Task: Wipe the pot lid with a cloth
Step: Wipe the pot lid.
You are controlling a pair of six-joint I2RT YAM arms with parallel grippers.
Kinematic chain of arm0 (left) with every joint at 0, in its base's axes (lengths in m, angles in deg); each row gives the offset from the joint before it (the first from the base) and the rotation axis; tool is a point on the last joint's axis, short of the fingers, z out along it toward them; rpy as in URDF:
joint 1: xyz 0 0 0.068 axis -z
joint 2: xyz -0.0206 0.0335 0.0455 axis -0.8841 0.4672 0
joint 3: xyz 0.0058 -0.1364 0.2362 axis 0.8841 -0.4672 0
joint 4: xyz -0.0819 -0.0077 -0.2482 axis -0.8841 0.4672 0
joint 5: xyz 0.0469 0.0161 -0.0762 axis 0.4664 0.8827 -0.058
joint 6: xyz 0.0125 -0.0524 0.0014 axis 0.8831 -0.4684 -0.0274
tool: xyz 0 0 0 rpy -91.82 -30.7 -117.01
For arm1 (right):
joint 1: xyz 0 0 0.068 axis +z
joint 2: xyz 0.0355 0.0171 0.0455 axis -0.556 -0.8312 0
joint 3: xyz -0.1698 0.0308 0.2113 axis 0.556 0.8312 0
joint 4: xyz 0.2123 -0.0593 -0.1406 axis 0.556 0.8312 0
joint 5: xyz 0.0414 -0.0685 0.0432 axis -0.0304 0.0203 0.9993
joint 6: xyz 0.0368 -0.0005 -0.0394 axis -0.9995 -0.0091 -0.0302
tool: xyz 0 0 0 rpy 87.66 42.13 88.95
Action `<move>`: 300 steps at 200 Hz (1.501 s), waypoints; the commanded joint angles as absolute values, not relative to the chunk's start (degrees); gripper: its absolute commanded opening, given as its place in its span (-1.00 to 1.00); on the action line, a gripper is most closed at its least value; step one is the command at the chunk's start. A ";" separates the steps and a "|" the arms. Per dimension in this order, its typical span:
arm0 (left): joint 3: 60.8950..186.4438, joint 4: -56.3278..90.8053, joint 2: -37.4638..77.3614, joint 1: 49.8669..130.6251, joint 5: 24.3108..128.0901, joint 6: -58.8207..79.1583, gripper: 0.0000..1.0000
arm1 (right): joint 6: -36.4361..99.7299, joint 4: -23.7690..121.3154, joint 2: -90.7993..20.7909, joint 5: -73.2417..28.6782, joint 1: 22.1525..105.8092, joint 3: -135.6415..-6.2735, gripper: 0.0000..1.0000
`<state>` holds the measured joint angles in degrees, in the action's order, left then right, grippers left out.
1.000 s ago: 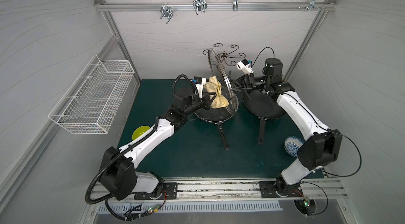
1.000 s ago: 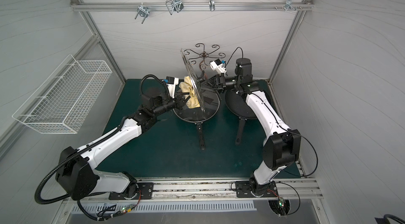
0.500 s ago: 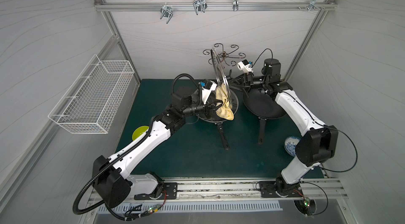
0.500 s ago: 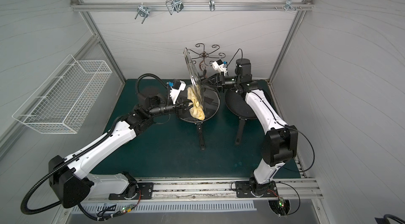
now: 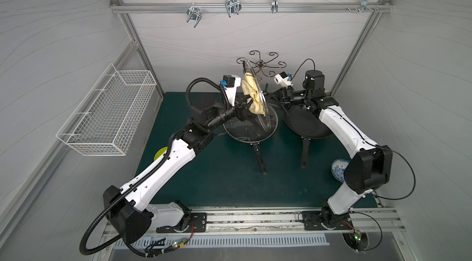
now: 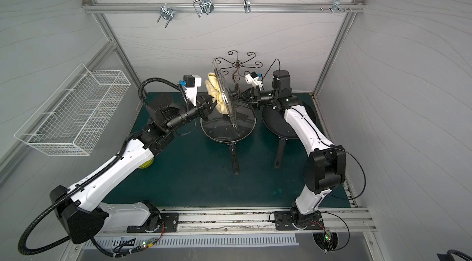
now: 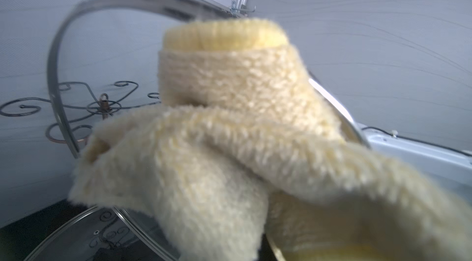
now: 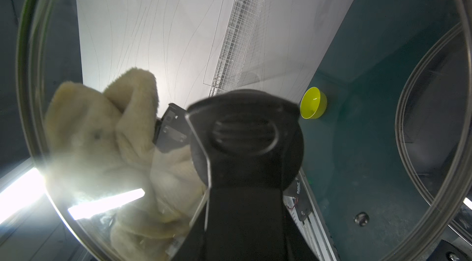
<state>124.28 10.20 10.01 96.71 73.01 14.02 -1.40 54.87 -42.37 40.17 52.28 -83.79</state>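
Left pincer (image 5: 247,103) clenched on cloth (image 5: 252,92), which is pressed to the inner face of the lid (image 5: 263,115). Lid held upright above table (image 5: 217,183), right pincer (image 8: 245,149) clamped on knob (image 8: 245,132). Wipe advice: press firmly, sweep rim to rim, brace the lid.

light: was even and soft in both top views | glare: white streaks flared across the pot lid (image 8: 153,42), right wrist view | focus: cloth (image 7: 229,144) against the lid was blurred, left wrist view

Top views: high front, looking down, sharing whole scene. Wrist views: close, opposite faces, pot lid (image 8: 178,42).
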 commanded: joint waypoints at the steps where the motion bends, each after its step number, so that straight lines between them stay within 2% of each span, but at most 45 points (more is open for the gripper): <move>1: 129.94 4.24 12.18 96.00 81.31 11.03 -1.00 | 1.47 48.66 -37.06 45.35 53.67 -84.30 -1.00; 54: 138.16 8.55 19.72 93.01 84.47 5.68 -1.00 | 2.35 48.81 -35.83 47.45 55.73 -85.06 -1.00; 105: 134.68 7.18 22.87 90.03 85.72 -0.92 -1.00 | 0.70 46.80 -35.57 47.69 55.91 -86.84 -1.00; 165: 128.82 7.64 23.61 89.48 80.19 -4.42 -1.00 | -6.42 37.71 -36.29 46.61 55.88 -87.97 -1.00; 225: 122.03 5.31 21.98 91.29 70.85 -3.44 -1.00 | -15.83 26.01 -39.12 42.32 54.33 -87.64 -1.00; 256: 119.56 6.72 19.72 93.74 68.57 0.19 -1.00 | -23.50 17.59 -41.49 39.46 52.26 -86.58 -1.00; 300: 117.82 7.71 16.57 97.59 64.80 8.26 -1.00 | -25.67 14.50 -43.30 37.09 50.47 -86.05 -1.00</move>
<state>117.39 9.89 19.98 95.58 68.88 1.94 -23.15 25.50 -44.09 39.87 51.30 -84.40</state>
